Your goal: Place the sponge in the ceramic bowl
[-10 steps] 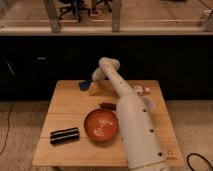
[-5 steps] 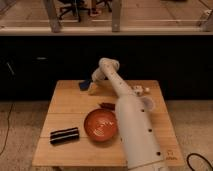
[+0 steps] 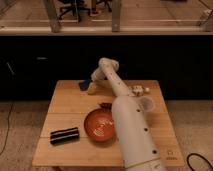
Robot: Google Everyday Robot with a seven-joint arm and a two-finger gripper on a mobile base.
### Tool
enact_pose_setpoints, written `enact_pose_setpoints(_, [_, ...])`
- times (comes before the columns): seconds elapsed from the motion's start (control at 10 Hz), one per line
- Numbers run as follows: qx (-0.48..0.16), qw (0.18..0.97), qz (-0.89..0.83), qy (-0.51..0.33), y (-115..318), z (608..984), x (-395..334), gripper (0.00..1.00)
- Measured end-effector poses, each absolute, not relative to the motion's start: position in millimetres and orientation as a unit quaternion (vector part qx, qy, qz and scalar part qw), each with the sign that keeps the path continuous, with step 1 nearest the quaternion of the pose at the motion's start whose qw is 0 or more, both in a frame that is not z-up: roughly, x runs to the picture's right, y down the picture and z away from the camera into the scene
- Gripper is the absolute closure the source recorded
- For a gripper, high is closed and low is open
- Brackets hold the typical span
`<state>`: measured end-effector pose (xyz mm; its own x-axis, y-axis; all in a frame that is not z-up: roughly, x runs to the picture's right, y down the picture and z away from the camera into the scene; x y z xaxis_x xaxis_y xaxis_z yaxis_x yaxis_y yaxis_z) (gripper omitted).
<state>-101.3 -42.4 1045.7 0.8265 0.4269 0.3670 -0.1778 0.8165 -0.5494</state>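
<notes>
Lying askew near the table's far edge, sponge beside parted fingers.

One camera, high up behind the arm — looking down and forward.
It stands back enough to take in the whole desk, the arm rising large from the near edge of view, the jaws small at the desk's far side — dark wall beyond.
</notes>
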Motion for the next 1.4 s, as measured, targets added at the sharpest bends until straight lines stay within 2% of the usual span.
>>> enact_pose_setpoints(0.2, [-0.257, 0.92, 0.164, -0.245, -41.3, 1047.3, -102.6, 0.34])
enact_pose_setpoints(0.6, [-0.259, 0.919, 0.164, -0.247, -40.3, 1046.5, -103.1, 0.74])
enact_pose_setpoints(0.7, [-0.258, 0.92, 0.163, -0.247, -40.2, 1045.8, -101.6, 0.88])
enact_pose_setpoints(0.8, [-0.258, 0.92, 0.162, -0.247, -39.9, 1045.2, -100.5, 0.95])
enact_pose_setpoints(0.9, [-0.259, 0.919, 0.16, -0.249, -39.4, 1043.4, -99.3, 1.0])
enact_pose_setpoints(1.4, [-0.262, 0.916, 0.153, -0.264, -38.4, 1027.6, -94.4, 1.0])
